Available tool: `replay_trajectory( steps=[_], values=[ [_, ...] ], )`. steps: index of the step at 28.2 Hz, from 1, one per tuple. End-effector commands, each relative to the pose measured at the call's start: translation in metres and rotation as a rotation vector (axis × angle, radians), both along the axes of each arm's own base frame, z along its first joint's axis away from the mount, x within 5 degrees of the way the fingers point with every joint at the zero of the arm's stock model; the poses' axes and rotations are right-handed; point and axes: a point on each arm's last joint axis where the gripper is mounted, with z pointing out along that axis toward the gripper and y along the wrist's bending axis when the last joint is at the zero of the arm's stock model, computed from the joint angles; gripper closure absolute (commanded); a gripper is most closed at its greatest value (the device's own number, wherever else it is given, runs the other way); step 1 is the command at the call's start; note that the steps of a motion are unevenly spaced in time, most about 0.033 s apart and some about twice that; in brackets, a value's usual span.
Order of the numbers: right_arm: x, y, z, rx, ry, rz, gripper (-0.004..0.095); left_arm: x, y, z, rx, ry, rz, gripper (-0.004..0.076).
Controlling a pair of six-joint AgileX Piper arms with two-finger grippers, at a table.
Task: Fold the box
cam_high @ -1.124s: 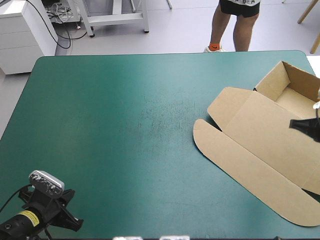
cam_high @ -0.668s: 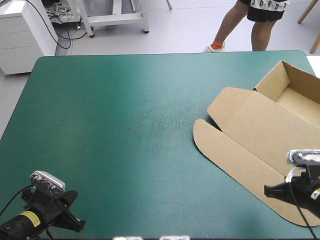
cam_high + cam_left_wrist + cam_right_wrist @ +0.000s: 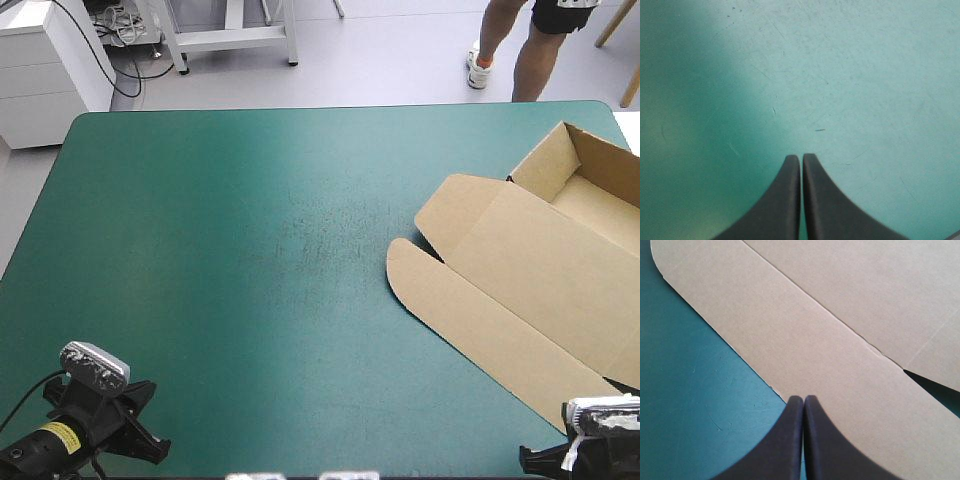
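At the surface's (image 3: 250,250) near-right corner, right gripper (image 3: 803,399), pinched empty like left gripper (image 3: 801,157), may snag and drag the box (image 3: 520,270).

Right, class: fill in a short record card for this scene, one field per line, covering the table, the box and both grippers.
table: teal-green cover
box: brown board, on the table's right side
box state: open tray with walls raised at the far end; lid lying flat toward the near edge
left gripper: shut, over bare cover near the table's near left corner
right gripper: shut, tips at the rim of the lid, near the table's near right corner
held: nothing in either gripper
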Motion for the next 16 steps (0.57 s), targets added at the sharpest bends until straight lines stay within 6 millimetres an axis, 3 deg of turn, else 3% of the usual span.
replay_trajectory(
  steps=[1,16],
  values=[
    [-0.0057,0.0028,0.0107,0.049,-0.129,-0.013,0.0924,0.0031,-0.0025,0.0117,-0.049,-0.062,0.003,0.0731],
    [-0.0071,0.0033,0.0101,0.051,-0.137,-0.011,0.0924,0.0031,-0.0025,0.0117,-0.049,-0.062,0.003,0.0731]
  ],
)
